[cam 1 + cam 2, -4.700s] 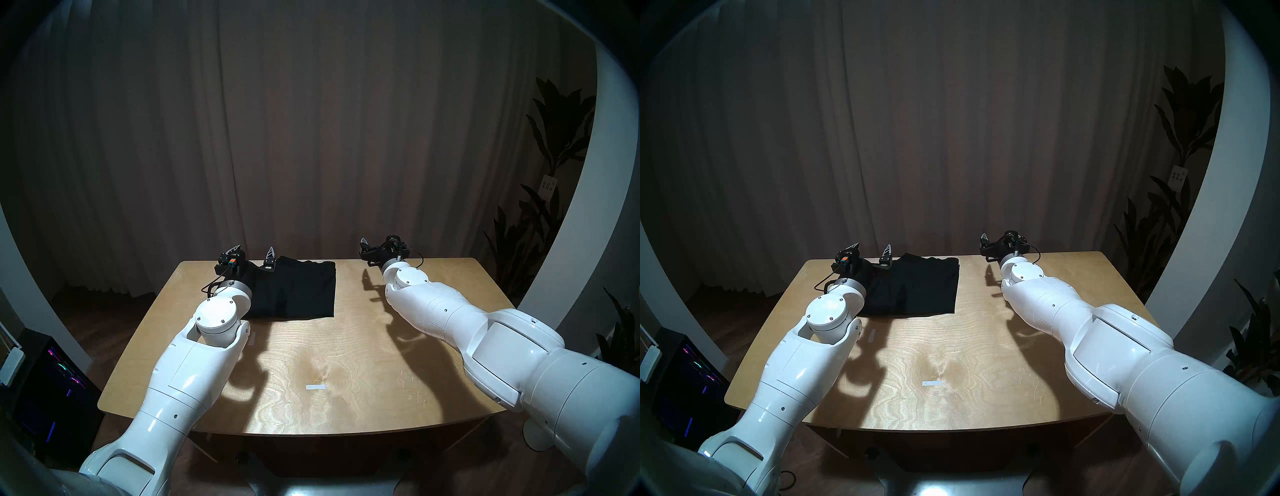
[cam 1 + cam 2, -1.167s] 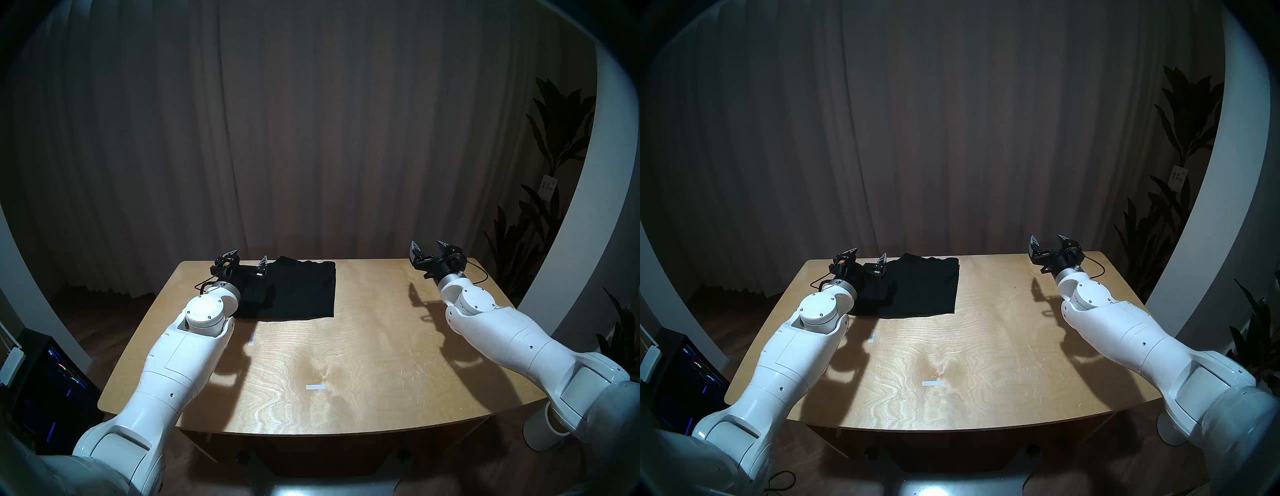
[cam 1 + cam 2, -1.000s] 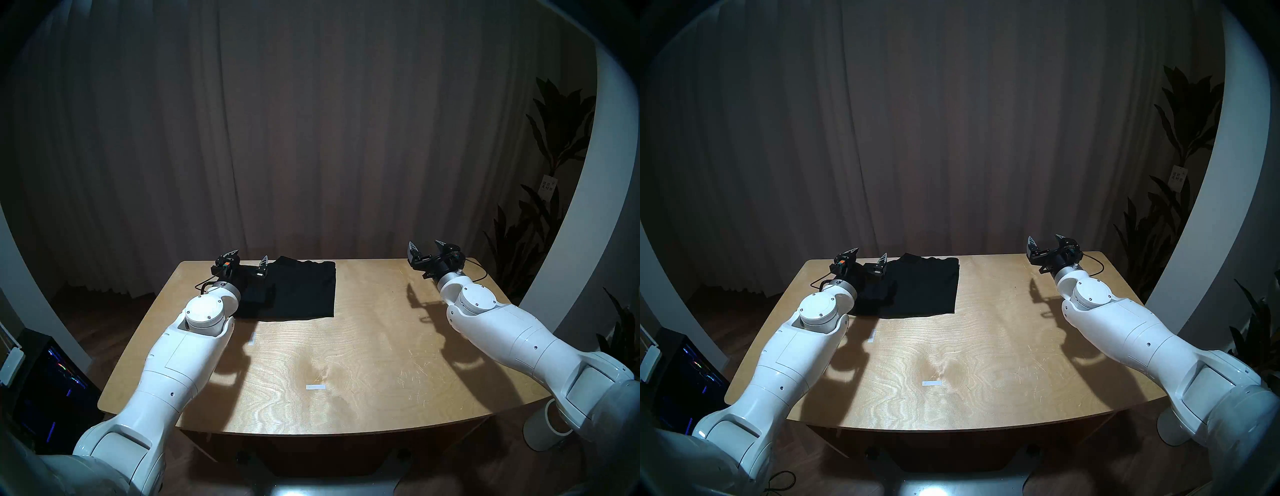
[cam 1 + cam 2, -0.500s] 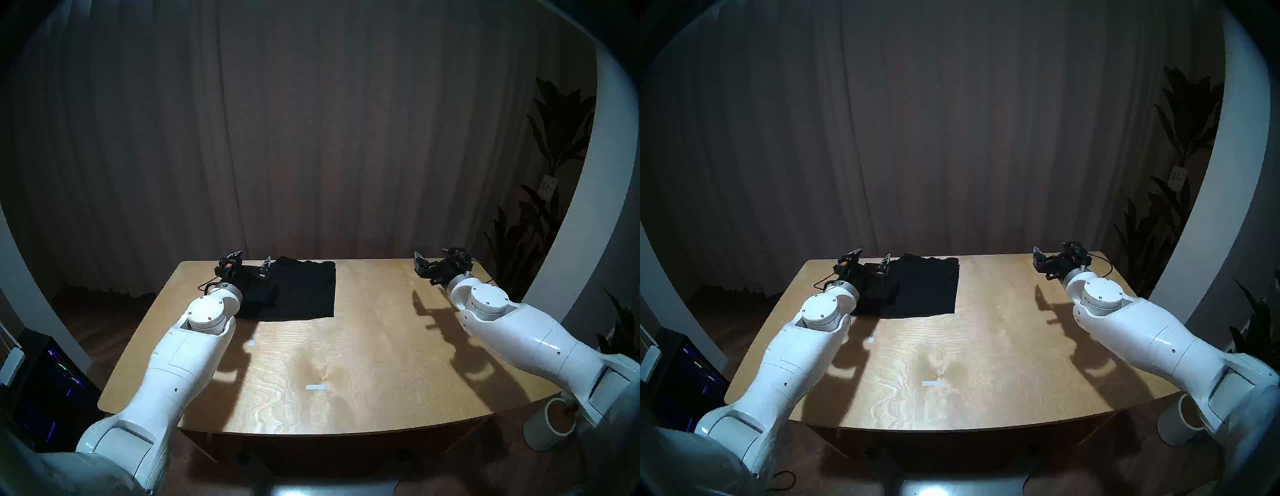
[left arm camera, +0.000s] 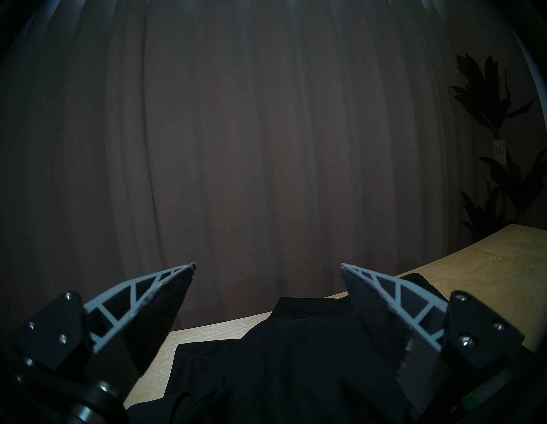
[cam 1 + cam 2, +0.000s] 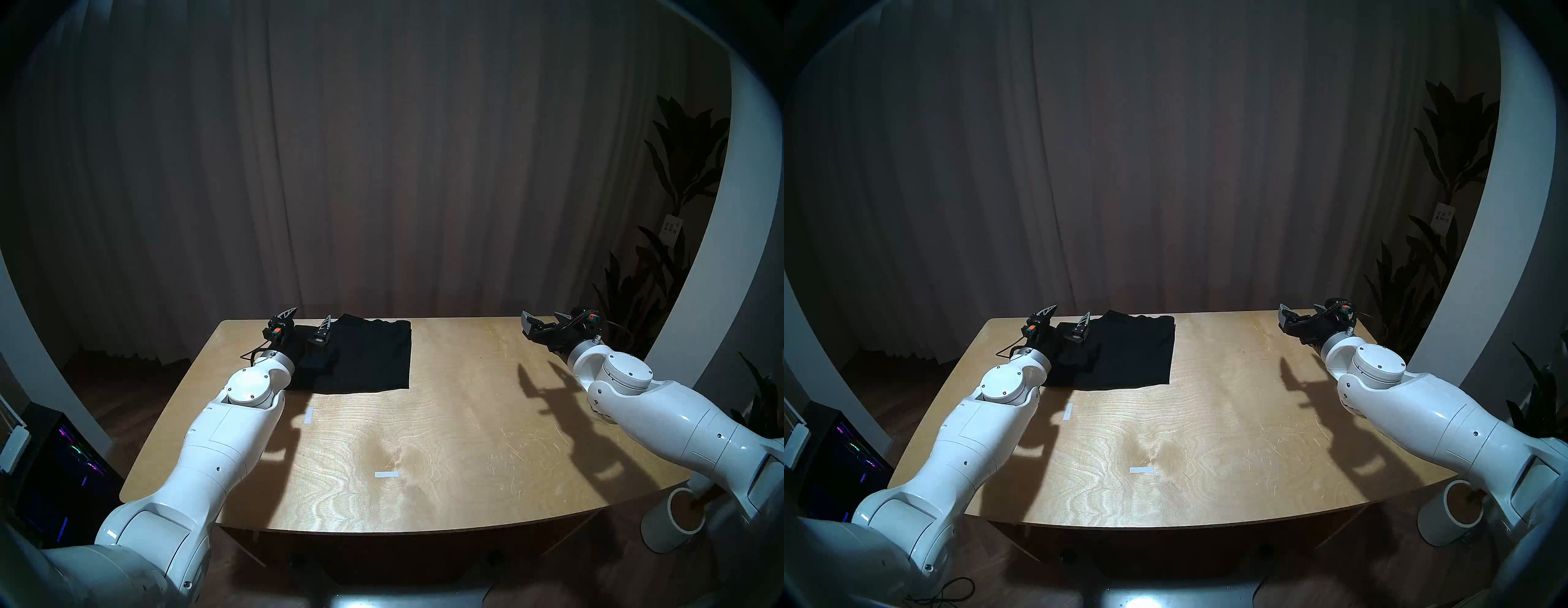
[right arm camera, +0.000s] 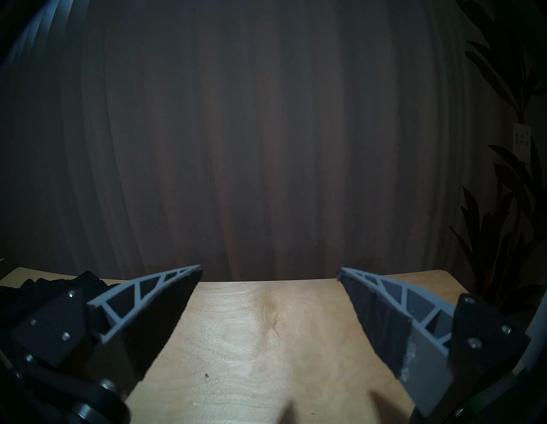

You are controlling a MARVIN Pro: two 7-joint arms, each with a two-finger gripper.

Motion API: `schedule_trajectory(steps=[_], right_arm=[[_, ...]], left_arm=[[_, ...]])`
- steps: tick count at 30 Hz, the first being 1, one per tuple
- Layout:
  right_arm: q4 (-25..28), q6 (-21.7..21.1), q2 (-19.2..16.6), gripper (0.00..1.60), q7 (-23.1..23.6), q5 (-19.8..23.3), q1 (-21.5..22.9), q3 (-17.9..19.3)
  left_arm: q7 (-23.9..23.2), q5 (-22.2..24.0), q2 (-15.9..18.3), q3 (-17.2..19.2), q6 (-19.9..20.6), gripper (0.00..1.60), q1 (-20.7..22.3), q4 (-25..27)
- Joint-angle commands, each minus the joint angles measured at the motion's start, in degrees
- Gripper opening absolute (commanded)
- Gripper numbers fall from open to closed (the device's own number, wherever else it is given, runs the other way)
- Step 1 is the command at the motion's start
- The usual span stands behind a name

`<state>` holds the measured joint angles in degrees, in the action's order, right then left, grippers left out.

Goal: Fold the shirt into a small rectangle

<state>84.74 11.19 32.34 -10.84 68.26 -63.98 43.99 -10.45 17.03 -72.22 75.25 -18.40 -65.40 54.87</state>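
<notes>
Two grippers are in view, and both stand spread wide with nothing between their fingers. The shirt [image 6: 365, 356] lies flat on the table [image 6: 424, 424] as a dark, roughly rectangular pile toward the far-left corner, its far edge almost at the table's far edge and its right edge near the table's middle. The left gripper's shadow falls on the cloth's left side.

The left gripper [image 6: 306, 320] points level toward the far edge, directly over the shirt's left part; in the left wrist view the cloth [image 5: 281, 370] fills the space below and between the fingers, with the collar end lying farther out toward the far edge. The fingers do not touch the cloth.

The right gripper [image 6: 544, 320] hovers near the far-right corner over bare wood, well apart from the shirt, which shows only at the left edge of its wrist view [image 7: 44, 284].

So the left arm is plainly the nearer one, and the shirt lies to the right gripper's left. Any further fold would likely start from the left side, if the pile is not already judged small enough.
</notes>
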Motion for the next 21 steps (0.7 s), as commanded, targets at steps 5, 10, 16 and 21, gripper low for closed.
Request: schedule_trajectory(steps=[5,10,16,21], right_arm=[[-4.9,1.3,1.5,1.6,6.1,0.3,3.6,1.4],[-6.2,1.2,2.2,1.6,8.5,0.7,3.8,1.2],[-5.4,1.4,2.1,1.6,8.3,-0.3,3.4,0.6],[-5.5,1.4,2.1,1.6,8.6,-0.5,3.3,0.7]], left_arm=[[-1.4,-0.3,-0.6,0.1,-4.1,1.6,3.7,-1.3],[-0.4,-0.3,-1.0,0.7,-3.6,1.6,4.0,-1.5],[2.5,1.3,-1.4,2.8,2.1,1.6,3.5,0.5],[4.2,1.5,-0.6,3.5,6.5,1.6,2.8,2.5]])
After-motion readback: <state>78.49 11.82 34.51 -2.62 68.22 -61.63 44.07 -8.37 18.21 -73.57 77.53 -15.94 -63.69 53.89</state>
